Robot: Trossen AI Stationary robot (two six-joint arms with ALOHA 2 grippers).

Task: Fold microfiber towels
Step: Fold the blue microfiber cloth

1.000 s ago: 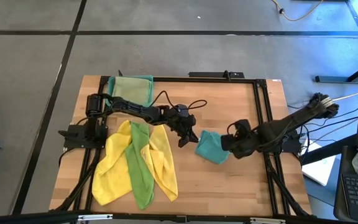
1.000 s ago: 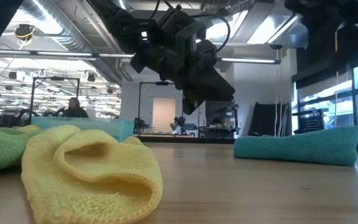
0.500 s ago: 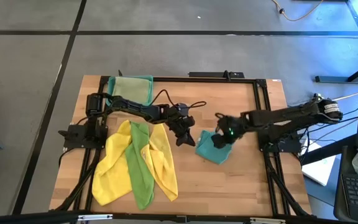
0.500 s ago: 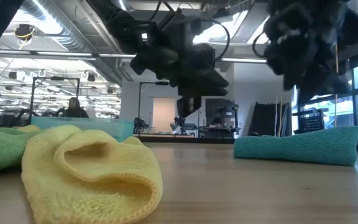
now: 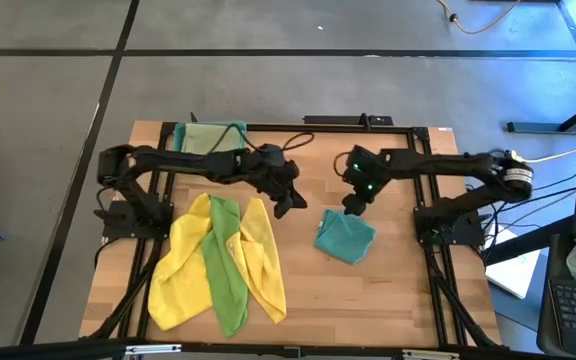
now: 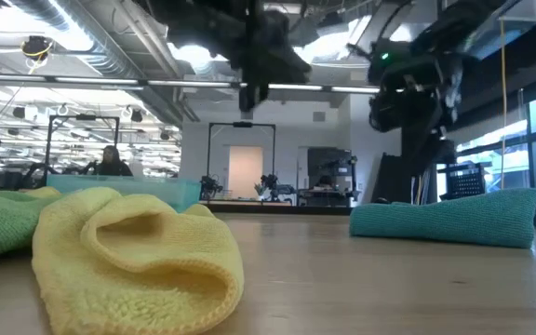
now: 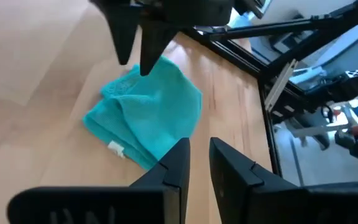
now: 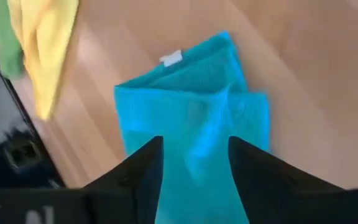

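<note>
A teal towel (image 5: 345,240), folded into a small packet, lies flat on the wooden table right of centre; it also shows in the low view (image 6: 445,219). My right gripper (image 5: 354,203) hovers open just above its far edge, and the towel shows between its fingers (image 8: 191,106). My left gripper (image 5: 284,208) hangs in the air left of the towel, its fingers a narrow gap apart (image 7: 199,146), empty. Two yellow towels (image 5: 178,270) and a bright green towel (image 5: 223,265) lie crumpled and overlapping at the left front. A pale olive towel (image 5: 208,142) lies in the tray.
A translucent teal tray (image 5: 245,135) stands at the table's far left. Black frame rails (image 5: 423,180) run along the table's sides. Bare wood (image 5: 368,300) lies at the front right and between the towel heap and the teal towel. A person shows far off in the room (image 6: 110,160).
My right gripper has swung from the teal towel's right side across it toward the table's left, then come down over the towel's far edge. My left gripper has risen and drawn back toward the far left. The teal towel stays flat in place.
</note>
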